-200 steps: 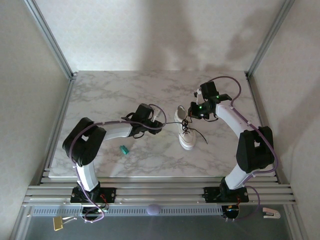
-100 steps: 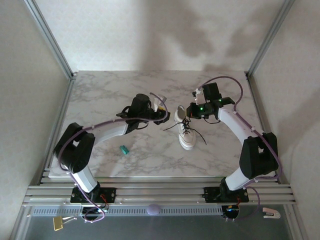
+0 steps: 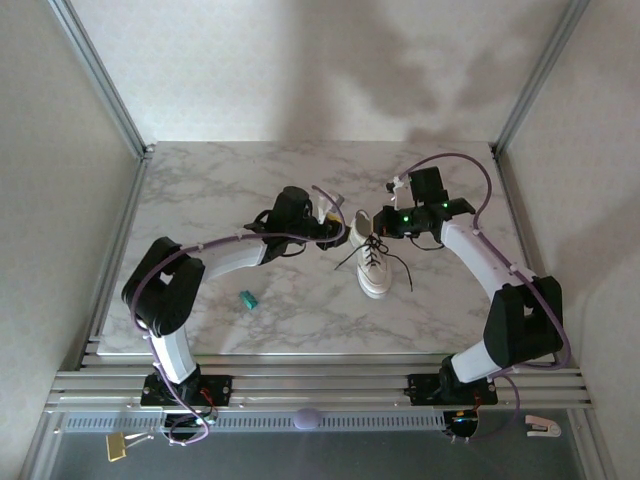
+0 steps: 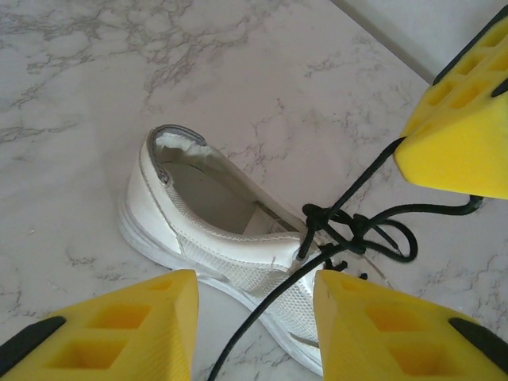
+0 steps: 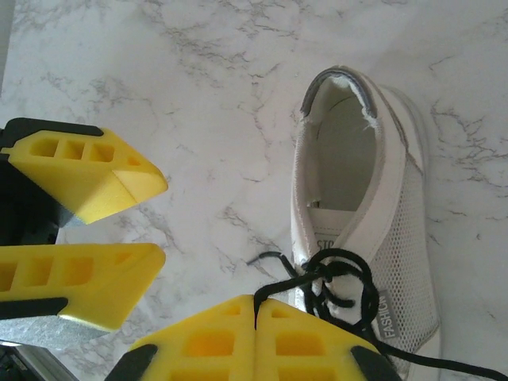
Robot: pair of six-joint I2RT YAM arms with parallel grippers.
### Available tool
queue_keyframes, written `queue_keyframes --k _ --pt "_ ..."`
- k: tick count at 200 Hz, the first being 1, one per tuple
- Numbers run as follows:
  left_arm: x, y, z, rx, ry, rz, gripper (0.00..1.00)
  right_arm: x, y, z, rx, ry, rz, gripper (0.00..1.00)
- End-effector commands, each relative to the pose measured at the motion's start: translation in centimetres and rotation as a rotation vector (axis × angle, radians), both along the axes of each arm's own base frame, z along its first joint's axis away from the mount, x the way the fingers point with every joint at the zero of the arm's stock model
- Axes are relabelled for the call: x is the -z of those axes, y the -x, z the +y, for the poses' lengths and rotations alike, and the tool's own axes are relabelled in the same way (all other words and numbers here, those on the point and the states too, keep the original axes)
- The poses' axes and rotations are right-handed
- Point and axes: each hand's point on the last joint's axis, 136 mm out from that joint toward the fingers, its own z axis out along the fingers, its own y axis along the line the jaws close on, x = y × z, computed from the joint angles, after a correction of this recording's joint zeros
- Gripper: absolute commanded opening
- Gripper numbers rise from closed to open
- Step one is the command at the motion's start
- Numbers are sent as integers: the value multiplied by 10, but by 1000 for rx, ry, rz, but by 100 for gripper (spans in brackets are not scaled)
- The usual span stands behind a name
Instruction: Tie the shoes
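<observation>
Bright, diffuse light, soft grey shadows across the back wall (image 3: 420,60), mostly sharp focus.

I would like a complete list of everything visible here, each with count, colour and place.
sneaker: one, white, table centre-right, between the grippers.
laces: black, knotted on the sneaker, ends trailing.
small object: one, teal, on the table left of the sneaker.
table: one, white-grey marble.
left gripper: yellow fingers, open, a lace running between them.
right gripper: yellow fingers, shut, apparently on a lace.
</observation>
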Motion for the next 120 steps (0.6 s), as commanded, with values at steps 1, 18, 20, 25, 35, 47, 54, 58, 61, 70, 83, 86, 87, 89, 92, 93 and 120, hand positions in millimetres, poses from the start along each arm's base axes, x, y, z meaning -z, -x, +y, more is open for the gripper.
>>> queue_keyframes --k 1,18,20,25,35,47,54,58,61,70,83,86,87,89,92,93,120 --pt "-13 7 -17 105 67 -70 43 -15 -2 4 -23 -23 -62 0" --pt "-13 12 -24 162 83 -97 45 -7 -2 -1 -6 17 -42 0" --pt "-13 13 -25 170 85 -102 45 -6 -2 -2 -3 22 -39 0" --pt "-13 14 -26 179 88 -115 45 -4 -3 -4 4 34 -34 0" --pt "-12 14 -29 188 90 -140 45 0 -4 -7 17 55 -28 0" --pt "-10 11 -32 193 87 -151 45 0 -5 -8 20 58 -27 0" --pt "-7 9 -35 204 82 -146 45 -1 -5 -7 19 52 -28 0" --pt "-6 9 -37 215 79 -144 45 -1 -4 -6 16 47 -28 0" --pt "-5 9 -39 221 76 -143 45 -1 -4 -6 15 45 -29 0" --pt "-1 11 -43 243 65 -150 44 -2 -4 -5 14 39 -31 0" --pt "5 13 -47 270 51 -168 44 -2 -4 -4 13 36 -31 0" --pt "7 13 -48 276 48 -172 44 -2 -4 -4 11 37 -30 0" --pt "8 13 -48 278 47 -173 44 -1 -4 -4 12 37 -29 0" --pt "8 13 -48 281 45 -177 44 -1 -4 -4 12 37 -28 0" --pt "10 13 -49 285 42 -181 45 -2 -4 -4 14 36 -29 0" --pt "10 14 -49 288 41 -182 45 -2 -4 -4 14 35 -29 0" --pt "21 17 -51 329 13 -231 48 -2 -4 -3 11 28 -29 0"
